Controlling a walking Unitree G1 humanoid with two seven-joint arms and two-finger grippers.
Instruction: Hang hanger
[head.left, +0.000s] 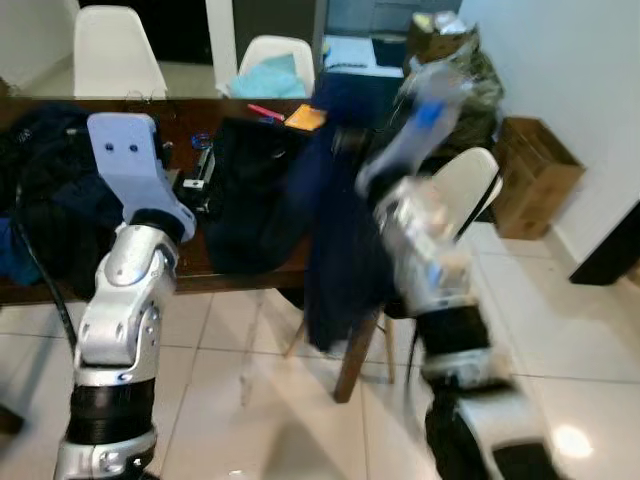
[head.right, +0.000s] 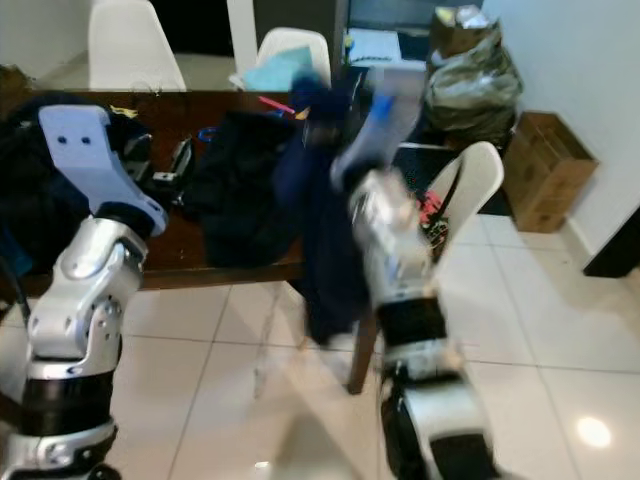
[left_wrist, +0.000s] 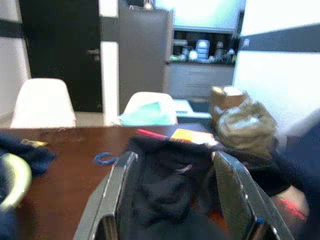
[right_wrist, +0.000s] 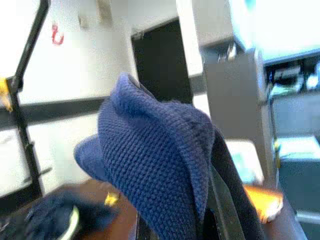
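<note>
I am looking down at a dark brown wooden surface (head.left: 240, 272) standing on a white tiled floor (head.left: 560, 330), with white walls to the right and a dark doorway behind. I count three white chairs: two (head.left: 110, 50) (head.left: 278, 52) behind the surface and one (head.left: 470, 185) at its right end. A cardboard box (head.left: 535, 175) sits against the right wall, and a bulging bag (head.left: 470, 80) lies beyond the third chair. On the surface I see two heaps of dark clothing, one black (head.left: 250, 205) near the middle and one (head.left: 40, 200) at the left end, plus an orange pad (head.left: 306, 117), a pink pen (head.left: 265, 112) and a small blue ring (left_wrist: 104, 159). My left tool (left_wrist: 175, 200) hangs over the surface with its two fingers spread apart and nothing between them, pointing at the black heap. My right tool (right_wrist: 220, 200) is raised at the right end of the surface, blurred, and clenched on a navy knitted garment (head.left: 340, 250) that hangs down past the surface edge toward the floor; in the right wrist view the knit drapes over a dark bar beside the finger, which may be the hanger, though I cannot tell. A black pole (right_wrist: 22, 100) with a red hook (right_wrist: 57, 34) near it stands against the wall.
</note>
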